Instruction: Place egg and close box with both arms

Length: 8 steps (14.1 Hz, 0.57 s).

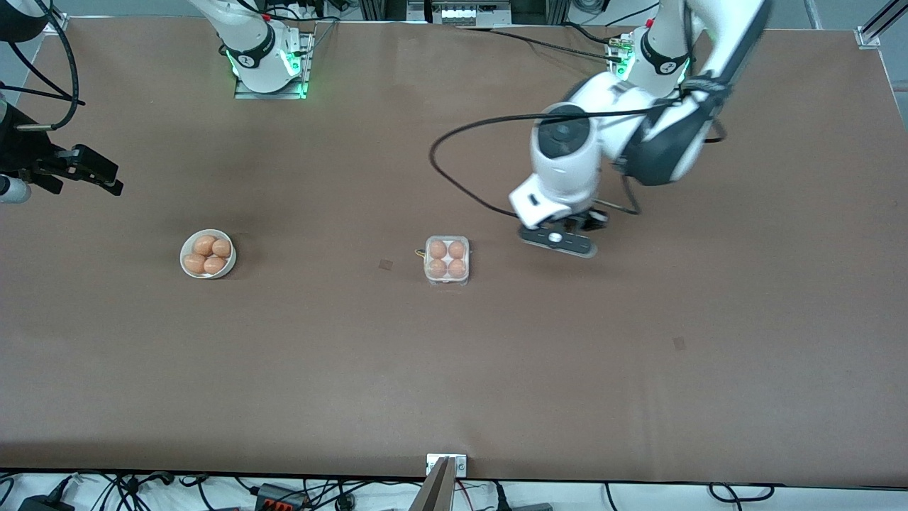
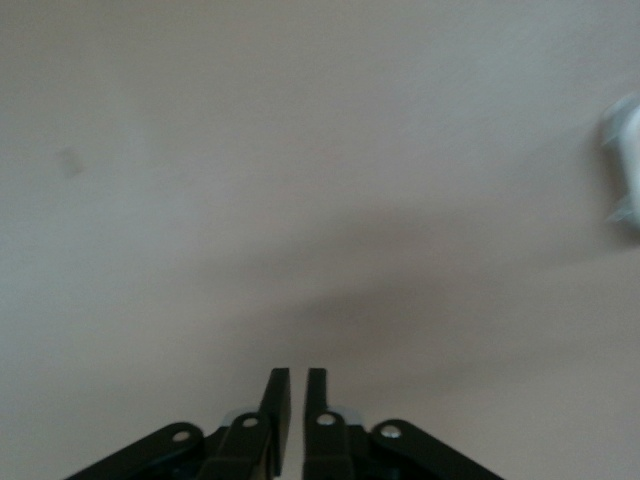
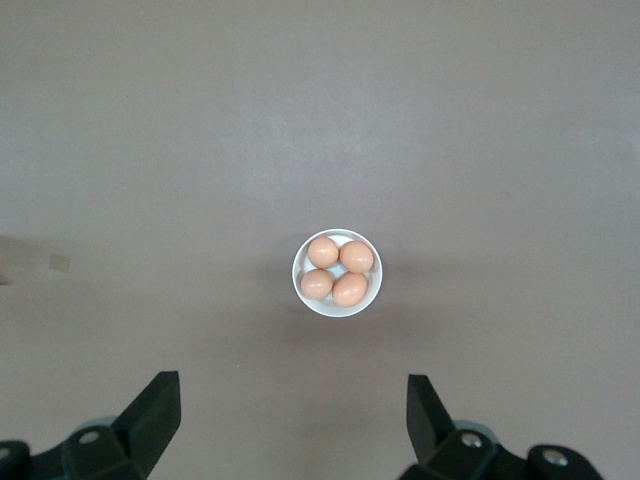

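Box (image 1: 447, 260) mid-table, four eggs (image 1: 438, 249) inside, lid looks closed, hard to confirm. Left gripper (image 2: 297, 395) fingers nearly together, over table at box's 3 o'clock. Right gripper (image 3: 295, 410) spread wide, high above bowl (image 3: 337, 273).

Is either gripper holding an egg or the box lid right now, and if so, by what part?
Nothing is held. The left gripper is shut on nothing over bare table beside the box; the right gripper waits open, high above the bowl of eggs.

Brown table (image 1: 454, 369): box (image 1: 447, 260), white bowl (image 1: 208, 254) well apart.
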Motion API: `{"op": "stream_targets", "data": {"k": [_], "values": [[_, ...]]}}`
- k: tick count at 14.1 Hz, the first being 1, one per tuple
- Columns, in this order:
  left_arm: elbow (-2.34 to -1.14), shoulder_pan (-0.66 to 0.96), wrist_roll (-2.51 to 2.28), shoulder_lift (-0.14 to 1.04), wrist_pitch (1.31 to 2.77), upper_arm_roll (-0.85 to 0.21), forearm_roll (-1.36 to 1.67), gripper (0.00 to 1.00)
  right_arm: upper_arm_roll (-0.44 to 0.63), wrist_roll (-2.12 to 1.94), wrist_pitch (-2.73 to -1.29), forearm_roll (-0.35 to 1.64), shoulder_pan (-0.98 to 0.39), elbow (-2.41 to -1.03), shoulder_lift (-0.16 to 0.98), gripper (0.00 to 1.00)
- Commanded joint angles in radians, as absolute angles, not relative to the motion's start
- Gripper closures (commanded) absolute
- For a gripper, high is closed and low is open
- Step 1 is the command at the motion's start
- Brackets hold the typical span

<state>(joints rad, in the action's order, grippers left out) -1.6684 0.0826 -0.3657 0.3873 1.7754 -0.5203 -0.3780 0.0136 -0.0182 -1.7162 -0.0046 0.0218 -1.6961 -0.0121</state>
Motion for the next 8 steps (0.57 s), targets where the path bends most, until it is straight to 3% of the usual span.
{"op": "stream_targets", "data": {"k": [1, 5, 8], "values": [[-1.573, 0.016, -0.198, 0.368, 1.645, -0.532, -0.33, 0.0, 0.009, -0.02, -1.698, -0.014, 0.026, -1.687, -0.021, 0.0], [-1.38, -0.05, -0.154, 0.368, 1.381, -0.531, -0.267, 0.0, 0.012, -0.018, -1.692, -0.012, 0.028, -1.677, -0.021, 0.0], [-1.273, -0.106, -0.129, 0.376, 1.304, -0.517, -0.192, 0.0, 0.009, -0.018, -1.692, -0.012, 0.026, -1.674, -0.02, 0.0]]}}
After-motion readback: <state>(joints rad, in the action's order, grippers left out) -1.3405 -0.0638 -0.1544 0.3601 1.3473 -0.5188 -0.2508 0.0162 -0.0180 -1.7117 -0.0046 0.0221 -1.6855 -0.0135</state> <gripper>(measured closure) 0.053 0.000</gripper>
